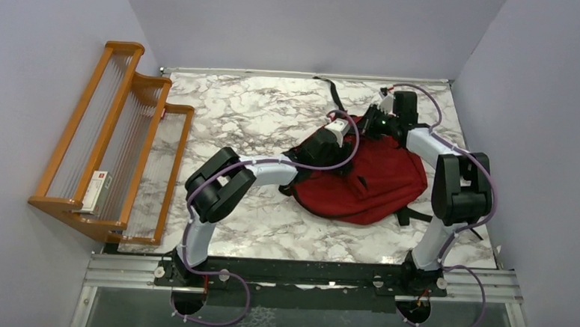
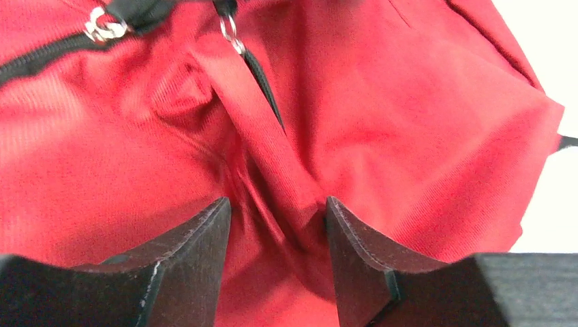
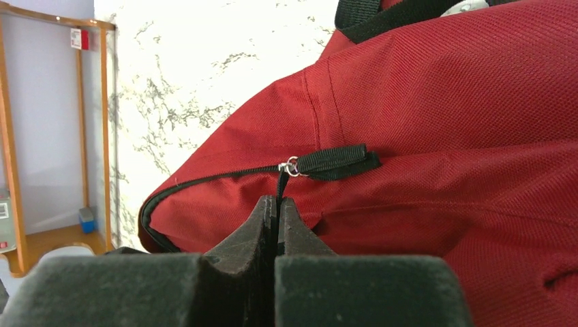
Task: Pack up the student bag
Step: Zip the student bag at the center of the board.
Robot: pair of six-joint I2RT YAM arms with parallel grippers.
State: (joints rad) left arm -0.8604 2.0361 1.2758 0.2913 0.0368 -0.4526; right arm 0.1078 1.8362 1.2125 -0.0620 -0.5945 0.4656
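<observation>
A small white-and-red box (image 1: 98,191) lies on the highest shelf of the wooden rack (image 1: 125,48) at the table's left edge; its label is too small to read. In the right wrist view the rack also carries a small red-and-white item (image 3: 80,39) high up and a blue one (image 3: 86,219) lower down, and no writing on them is legible either.

The student bag (image 1: 376,184) – a red fabric backpack with black straps – lies on the marble table (image 1: 260,109) towards the far right, between the two arms. Its inside is not visible in any view.

The right gripper (image 3: 276,208) has its fingers pressed together on a thin black zipper pull (image 3: 280,185), which hangs from a metal ring (image 3: 292,167) at the end of a black zipper line; a black webbing tab (image 3: 337,162) lies beside the ring.

The left gripper (image 2: 276,225) stands spread over the bag – a raised fold of red fabric (image 2: 272,170) runs between its fingers (image 2: 198,245), and nothing is pinched. A second black pull (image 2: 262,82) with a silver ring lies above the fold.
</observation>
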